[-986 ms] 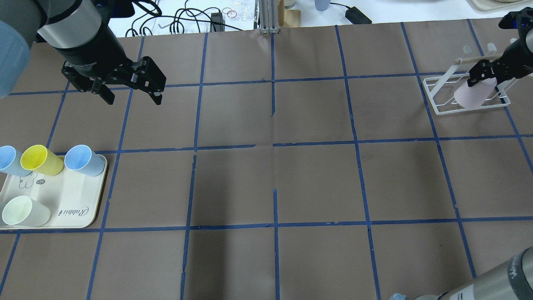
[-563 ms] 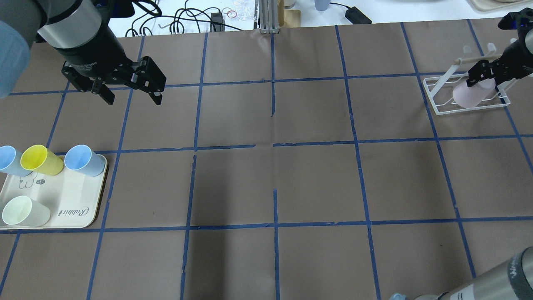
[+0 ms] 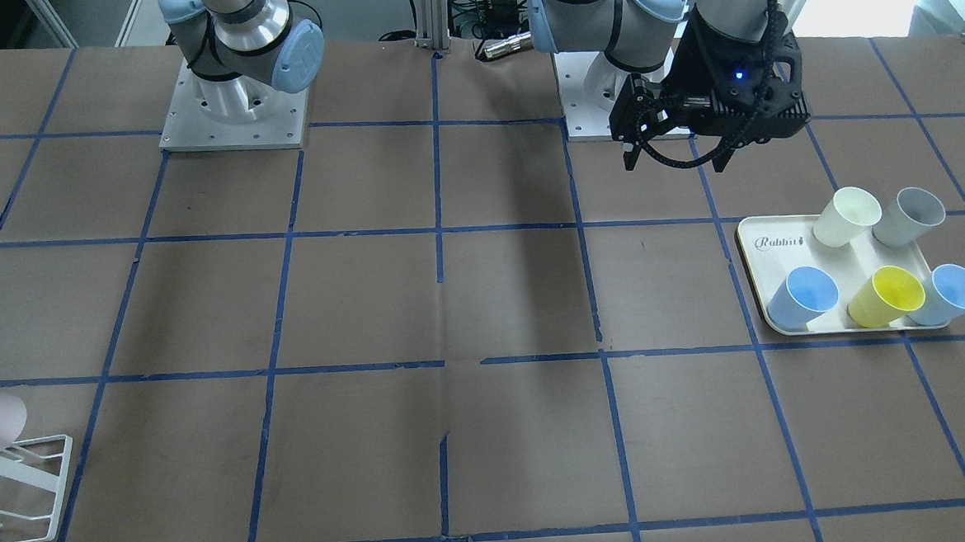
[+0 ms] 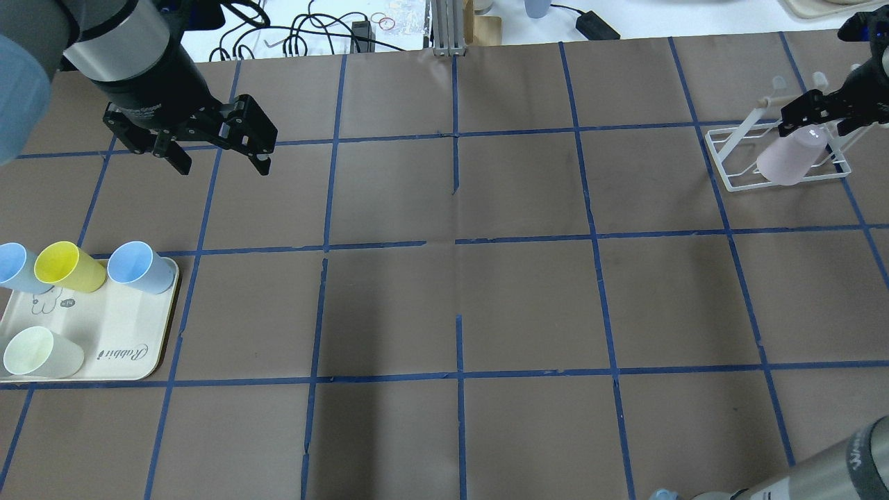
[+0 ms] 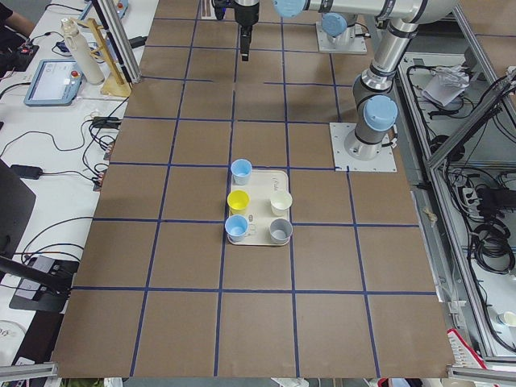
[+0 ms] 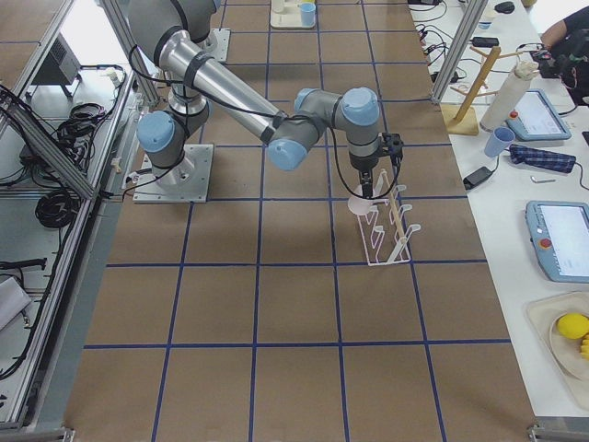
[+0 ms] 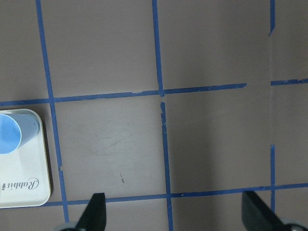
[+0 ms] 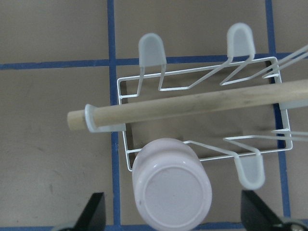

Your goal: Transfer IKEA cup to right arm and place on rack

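The pale pink IKEA cup [image 4: 788,158] sits upside down on a prong of the white wire rack [image 4: 736,182] at the far right. In the right wrist view the cup's base [image 8: 172,190] lies below the wooden rod [image 8: 192,103], between my spread fingertips [image 8: 96,214] and clear of both. My right gripper [image 4: 812,123] is open and empty just above the cup. My left gripper [image 4: 222,165] is open and empty, hovering over bare table at the far left. It also shows in the front-facing view [image 3: 675,164].
A cream tray lettered "Rabbit" [image 4: 118,347] at the left holds two blue cups, a yellow cup [image 4: 66,267], a cream-white cup [image 3: 847,215] and a grey cup [image 3: 909,215]. Cables and clutter lie beyond the table's far edge.
My right gripper has spread its fingers and drawn slightly up and away from the pink cup, which stays on the rack. My left arm has not moved.
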You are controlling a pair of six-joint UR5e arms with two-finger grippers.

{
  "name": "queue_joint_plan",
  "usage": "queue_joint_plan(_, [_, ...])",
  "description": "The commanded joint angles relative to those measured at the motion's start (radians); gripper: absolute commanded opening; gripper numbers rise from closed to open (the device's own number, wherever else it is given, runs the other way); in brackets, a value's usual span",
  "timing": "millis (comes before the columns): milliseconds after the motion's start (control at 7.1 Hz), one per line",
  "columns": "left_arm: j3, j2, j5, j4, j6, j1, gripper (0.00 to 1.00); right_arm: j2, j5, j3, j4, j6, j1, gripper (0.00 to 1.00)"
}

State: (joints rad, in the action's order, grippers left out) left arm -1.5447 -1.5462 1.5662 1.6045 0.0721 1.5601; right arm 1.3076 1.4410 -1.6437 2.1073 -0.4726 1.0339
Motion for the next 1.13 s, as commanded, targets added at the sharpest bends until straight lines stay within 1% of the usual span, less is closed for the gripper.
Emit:
queue_joint_plan(0, [0.001,0.000,0.000,0.000,0.002,-0.002,1.00,0.152,0.007,0.001,-0.213,0.051,0.000,1.00])
queue_joint_plan(141, [0.001,0.001,0.000,0.000,0.002,-0.002,1.00,0.227,0.007,0.001,-0.321,0.092,0.018,1.00])
queue_joint_plan(282, [0.005,0.000,0.000,0.000,0.002,-0.003,1.00,0.289,0.022,0.005,-0.431,0.129,0.061,1.00])
queue_joint_plan(423, [0.003,0.000,0.000,0.000,0.002,-0.003,1.00,0.321,0.101,0.015,-0.444,0.197,0.124,1.00])
queue_joint_plan(563, [0.003,0.000,0.000,0.000,0.002,-0.003,1.00,0.341,0.113,0.016,-0.448,0.288,0.208,1.00])
queue_joint_plan(704, [0.005,0.000,0.000,0.000,0.002,-0.005,1.00,0.364,0.117,0.013,-0.475,0.337,0.282,1.00])
queue_joint_plan(845, [0.005,0.000,-0.002,0.000,0.002,-0.005,1.00,0.381,0.171,0.004,-0.480,0.339,0.352,1.00])
queue_joint_plan(986, [0.003,0.001,-0.002,0.000,0.002,-0.005,1.00,0.390,0.170,0.002,-0.493,0.339,0.420,1.00])
